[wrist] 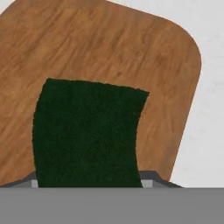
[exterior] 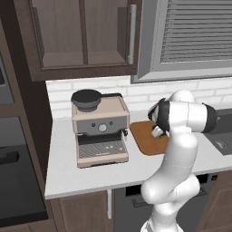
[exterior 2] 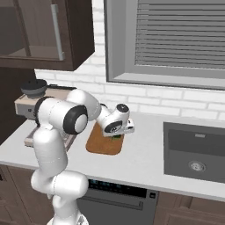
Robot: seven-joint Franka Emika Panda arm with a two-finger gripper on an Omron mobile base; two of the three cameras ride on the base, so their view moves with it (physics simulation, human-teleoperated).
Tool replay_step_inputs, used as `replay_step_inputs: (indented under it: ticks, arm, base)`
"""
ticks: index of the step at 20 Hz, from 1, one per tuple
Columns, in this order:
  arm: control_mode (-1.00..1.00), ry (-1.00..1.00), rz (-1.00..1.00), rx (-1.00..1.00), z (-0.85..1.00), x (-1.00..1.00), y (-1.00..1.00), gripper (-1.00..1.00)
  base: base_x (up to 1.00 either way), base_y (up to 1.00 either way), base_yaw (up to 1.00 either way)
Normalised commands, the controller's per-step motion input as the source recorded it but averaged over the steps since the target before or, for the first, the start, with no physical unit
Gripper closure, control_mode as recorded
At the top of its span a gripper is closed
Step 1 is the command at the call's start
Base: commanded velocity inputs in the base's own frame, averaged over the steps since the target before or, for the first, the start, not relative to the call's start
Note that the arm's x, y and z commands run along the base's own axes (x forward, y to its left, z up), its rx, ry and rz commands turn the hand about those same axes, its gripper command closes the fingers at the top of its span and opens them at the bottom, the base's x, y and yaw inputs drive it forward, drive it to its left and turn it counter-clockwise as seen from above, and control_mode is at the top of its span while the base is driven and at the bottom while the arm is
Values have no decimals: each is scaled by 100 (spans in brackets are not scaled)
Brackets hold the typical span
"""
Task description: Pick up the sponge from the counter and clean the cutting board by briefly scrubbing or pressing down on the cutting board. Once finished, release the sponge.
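The brown wooden cutting board (wrist: 131, 48) lies on the light counter (exterior: 90, 174), to the right of the coffee machine. The dark green sponge (wrist: 87, 131) is held between my gripper's (wrist: 89, 181) fingers and sits right over the board's surface. From the right base camera, the gripper (exterior 2: 118, 133) points down at the far right part of the board (exterior 2: 101, 144), with a bit of green sponge (exterior 2: 116, 136) under the hand. In the left base view my own arm hides most of the hand above the board (exterior: 146, 137). Whether the sponge touches the wood I cannot tell.
A beige coffee machine (exterior: 99, 129) stands close to the board's left side. A dark sink (exterior 2: 195, 151) is set into the counter (exterior 2: 140, 160) to the right. A white brick wall and a shuttered window rise behind, with dark cabinets (exterior: 86, 36) overhead.
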Motion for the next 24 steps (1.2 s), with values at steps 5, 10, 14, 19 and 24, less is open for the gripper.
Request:
replay_step_inputs:
  ticks: [5,10,14,19,24]
  arm:
    - [-100,-4,2,3,-11,71,0,100]
    - [-100,-2,3,3,-8,73,0,100]
    - [-100,0,1,7,-8,57,0,100]
    - [-100,-4,0,2,-14,-66,-7,100]
    - [-100,-11,4,0,-14,-100,-47,100]
  base:
    - [0,0,0]
    - [0,0,0]
    - [0,0,0]
    - [0,0,0]
    - [0,0,0]
